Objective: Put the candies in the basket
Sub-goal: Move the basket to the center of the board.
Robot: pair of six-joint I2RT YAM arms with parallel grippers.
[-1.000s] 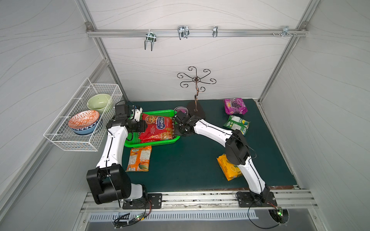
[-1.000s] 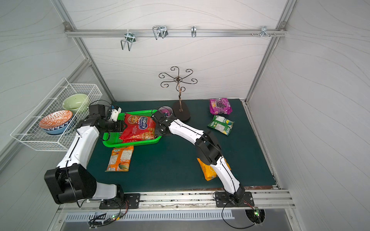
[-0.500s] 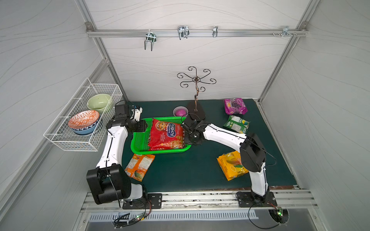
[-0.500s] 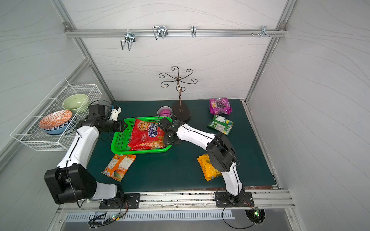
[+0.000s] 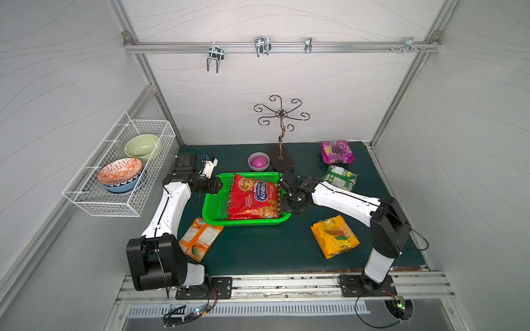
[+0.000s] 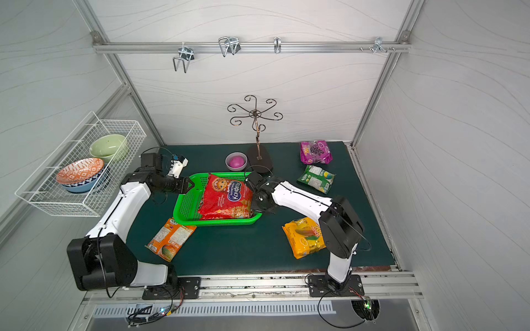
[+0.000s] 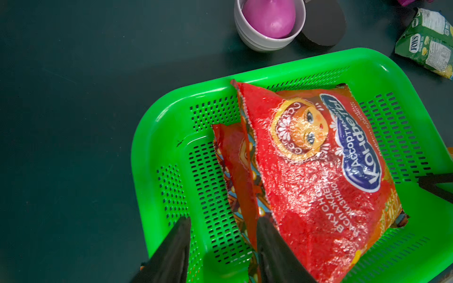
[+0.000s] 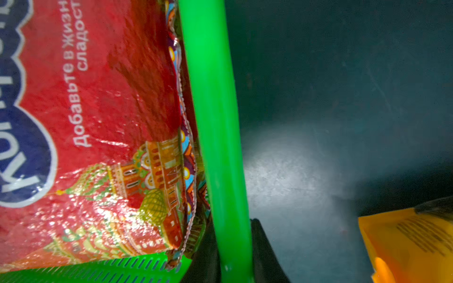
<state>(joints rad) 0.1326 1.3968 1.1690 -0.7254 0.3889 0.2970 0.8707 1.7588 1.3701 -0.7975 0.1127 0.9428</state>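
The right gripper [image 8: 231, 225] is pinching the basket [image 8: 213, 98] by its rim. One black finger is sitting inside the wall and the other outside, with the jaws drawn narrow against the green plastic. In both top views this grip is sitting on the basket's right-hand short side, near its front corner.

The left gripper [image 7: 221, 220] is hovering over the opposite short side with its jaws standing apart. One finger is lying over the rim and mesh wall, the other over the edge of a bag. Bare mesh is showing between them, so they are gripping nothing.

The basket is resting around the middle of the table [image 5: 258, 252], slightly toward the left edge. Two of the candies are lying inside it. A red bag [image 5: 252, 197] is facing up with its blue oval logo showing, filling the right part. A second red bag [image 7: 230, 152] is peeking out from beneath it on the left.

The other four are lying on the table outside:
- The orange bag [image 5: 200, 238] is sitting near the front left corner, just beside the basket's front left corner.
- The yellow bag [image 5: 334, 236] is lying toward the front right, beside the right arm.
- The green bag [image 5: 339, 177] is resting near the right edge.
- The purple bag [image 5: 337, 152] is sitting at the back right corner.

A grey bowl [image 5: 258, 162] is holding a pink ball just behind the basket's rear rim.
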